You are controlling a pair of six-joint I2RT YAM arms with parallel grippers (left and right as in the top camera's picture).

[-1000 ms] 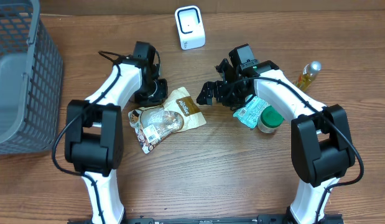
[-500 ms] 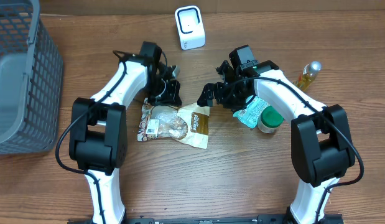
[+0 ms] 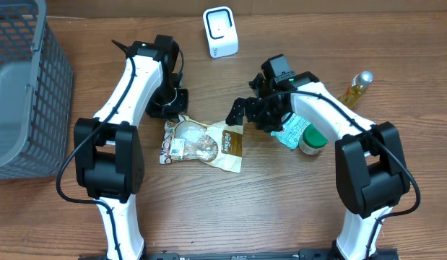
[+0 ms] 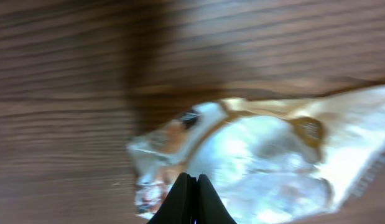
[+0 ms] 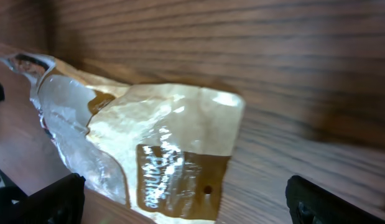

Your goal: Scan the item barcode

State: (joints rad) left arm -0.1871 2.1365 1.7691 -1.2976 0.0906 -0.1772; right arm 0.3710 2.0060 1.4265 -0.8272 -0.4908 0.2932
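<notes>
A clear snack bag with a brown header lies flat on the wooden table, a small white label showing near its left end. My left gripper is shut just off the bag's upper left corner; its closed fingertips sit over the crinkled bag, and nothing shows between them. My right gripper is open just above the brown header. Its fingers straddle the bag without touching it. The white scanner stands at the back.
A grey plastic bin fills the left edge. Around my right arm sit a teal packet, a green-lidded jar and a small yellow bottle.
The bag swung round and slid right to lie flat, then stayed put. My left gripper went right with it and has now drawn back left. The right gripper barely moved.
</notes>
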